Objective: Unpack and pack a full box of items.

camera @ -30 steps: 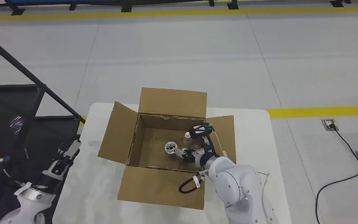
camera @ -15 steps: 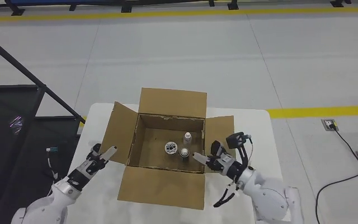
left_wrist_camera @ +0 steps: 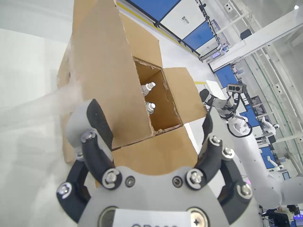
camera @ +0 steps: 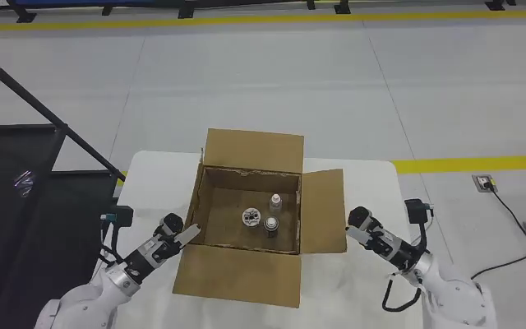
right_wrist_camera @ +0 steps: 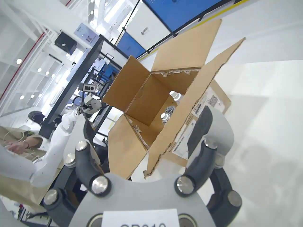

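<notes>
Flanking the box (camera: 253, 150), left pincer (camera: 182, 234) and right pincer (camera: 353, 224) both gape wide.

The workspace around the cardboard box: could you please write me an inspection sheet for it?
Surface: white table, carrying the box.
Job's things: cardboard box open; left flap upright, right flap part raised; two white-capped bottles and a round item inside.
Clutter: nothing seen.
Grippers: left gripper open by the left flap; right gripper open by the right flap.
Cables: black loop at the right arm; black cable on the floor to a socket.
Surroundings: grey floor, yellow line, black frame.
</notes>
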